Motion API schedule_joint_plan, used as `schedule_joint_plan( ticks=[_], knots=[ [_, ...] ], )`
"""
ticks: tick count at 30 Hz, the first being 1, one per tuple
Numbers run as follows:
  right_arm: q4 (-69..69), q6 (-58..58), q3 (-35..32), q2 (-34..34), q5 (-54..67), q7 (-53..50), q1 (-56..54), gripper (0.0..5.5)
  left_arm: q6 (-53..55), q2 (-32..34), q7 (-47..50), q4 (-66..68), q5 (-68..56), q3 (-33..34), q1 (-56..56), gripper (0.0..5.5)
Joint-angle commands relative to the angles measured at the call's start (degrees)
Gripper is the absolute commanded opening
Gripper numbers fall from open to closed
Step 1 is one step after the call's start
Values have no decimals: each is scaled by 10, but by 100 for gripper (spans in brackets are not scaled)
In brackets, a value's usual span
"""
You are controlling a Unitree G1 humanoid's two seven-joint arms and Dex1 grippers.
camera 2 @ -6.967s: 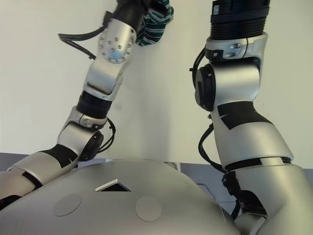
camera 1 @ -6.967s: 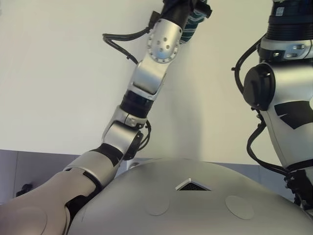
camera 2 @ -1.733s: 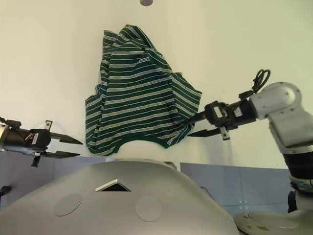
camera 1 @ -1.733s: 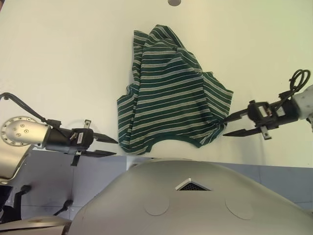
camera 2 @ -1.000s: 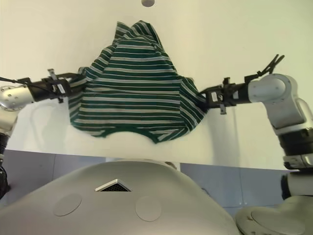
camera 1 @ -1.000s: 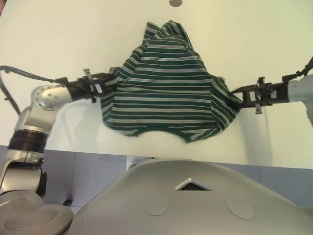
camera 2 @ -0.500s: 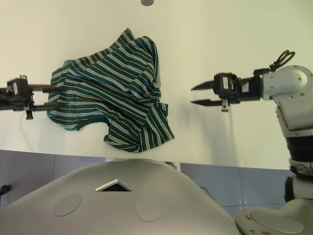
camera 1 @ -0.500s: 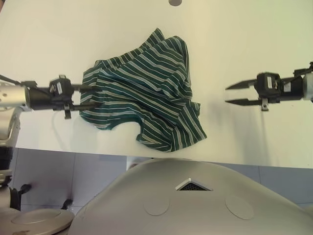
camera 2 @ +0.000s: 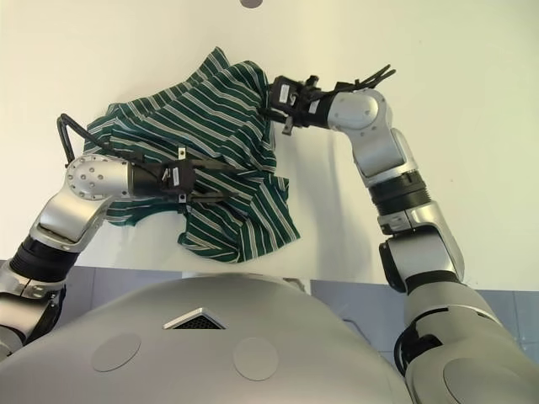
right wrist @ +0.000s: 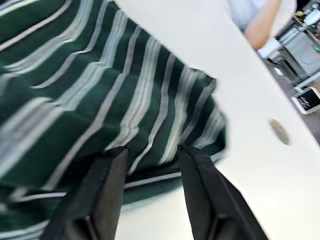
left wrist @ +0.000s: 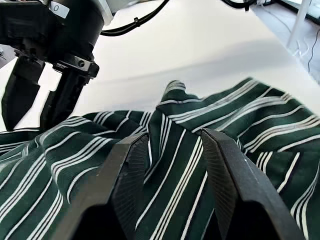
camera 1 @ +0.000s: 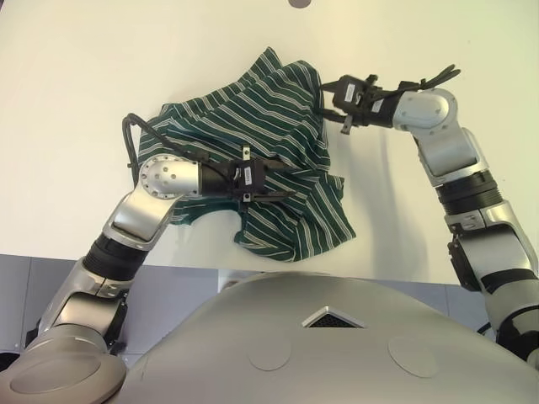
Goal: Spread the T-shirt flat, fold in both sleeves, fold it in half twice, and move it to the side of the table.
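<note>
Green T-shirt (camera 1: 227, 135) lies bunched, not yet flat; left hand (camera 1: 290, 183), open, and right hand (camera 1: 327, 93), open too I think, have swung onto it.

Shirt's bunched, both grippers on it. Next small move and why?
Probably shut the right gripper on the far edge of the T-shirt: its open fingers straddle that edge, so a pinch looks ready. The left gripper, open over the crumpled middle, could grip next, and the arms pull apart to spread it on the table.
</note>
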Motion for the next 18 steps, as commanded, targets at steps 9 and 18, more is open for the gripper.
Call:
schedule_joint_plan(
  ticks=[9,18],
  knots=[
    [496,-157,95,146,-247,-357,-303,184,-127,93,-46,43,155,-82,60,193],
    [447,-248,-28,158,-116,-317,-313,184,34,-80,77,-6,12,-2,-10,193]
  ],
)
